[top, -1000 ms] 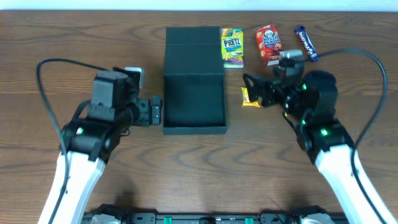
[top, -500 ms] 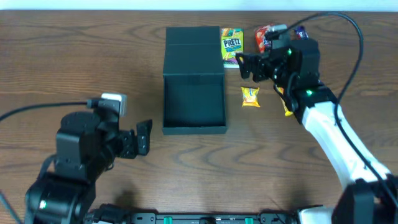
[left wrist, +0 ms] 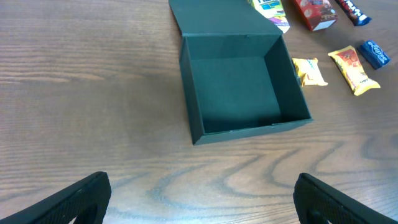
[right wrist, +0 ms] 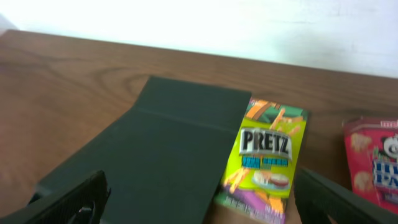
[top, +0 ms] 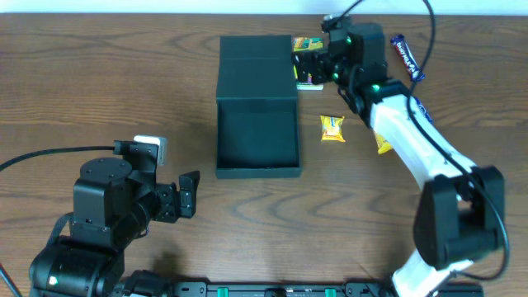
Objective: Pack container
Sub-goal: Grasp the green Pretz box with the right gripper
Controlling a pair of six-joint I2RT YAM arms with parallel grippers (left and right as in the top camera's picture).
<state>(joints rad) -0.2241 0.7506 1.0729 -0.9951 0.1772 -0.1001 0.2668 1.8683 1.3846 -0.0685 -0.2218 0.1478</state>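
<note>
The container [top: 256, 139], a matte black shallow box, stands empty mid-table with its hinged lid [top: 256, 58] lying open behind it. In the left wrist view its bare floor [left wrist: 235, 84] shows, well ahead of my open left gripper [left wrist: 202, 205]. That left gripper [top: 190, 195] hovers near the front left, apart from the box. My right gripper [top: 309, 66] is open above the green-yellow Pretz box [right wrist: 264, 155], beside the lid [right wrist: 168, 143]; nothing sits between its fingers [right wrist: 68, 202].
A small yellow packet [top: 332, 127] lies right of the container, and another yellow packet [left wrist: 353, 70] lies further right. A red snack box [right wrist: 376, 162] and a dark blue bar [top: 406, 56] lie along the back right. A small blue packet [left wrist: 375, 53] sits nearby.
My right arm swung from beside the small yellow packet back and left, over the Pretz box. My left arm drew away from the container's left side toward the front left. Both stayed open.
</note>
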